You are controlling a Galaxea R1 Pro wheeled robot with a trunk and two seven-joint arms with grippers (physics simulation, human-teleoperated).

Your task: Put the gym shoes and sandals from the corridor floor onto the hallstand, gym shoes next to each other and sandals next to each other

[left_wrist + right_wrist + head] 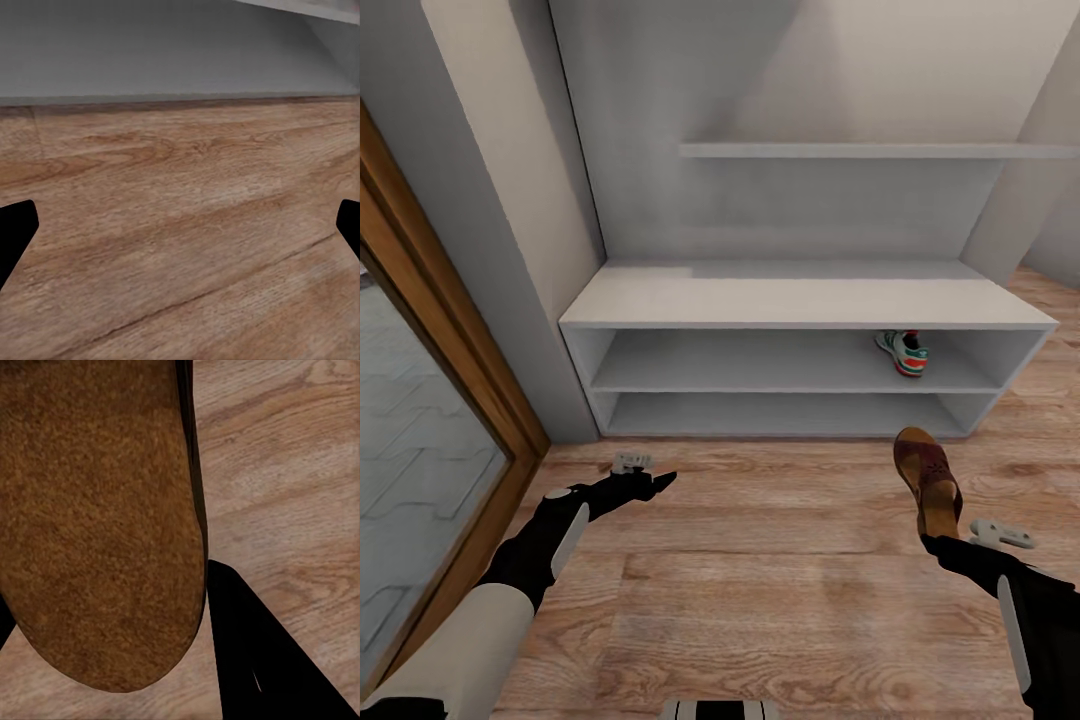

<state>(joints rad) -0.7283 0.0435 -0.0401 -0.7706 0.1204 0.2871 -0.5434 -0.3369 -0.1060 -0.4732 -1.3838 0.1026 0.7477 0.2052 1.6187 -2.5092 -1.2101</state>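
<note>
Sandal (pixel 928 480) gripped by right fingers (pixel 255 660) above floor (pixel 760 600); left fingers (pixel 15 229) spread wide, empty.

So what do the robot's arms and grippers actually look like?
Both arms are mostly matte black with smooth white shell panels: the left arm has a white forearm cover, the right arm a thin white strip. Near each wrist sits a small pale grey bracket-like piece. The left gripper tapers to slim black fingers; the right gripper's black finger is a flat wedge. No cables or markings show.
</note>
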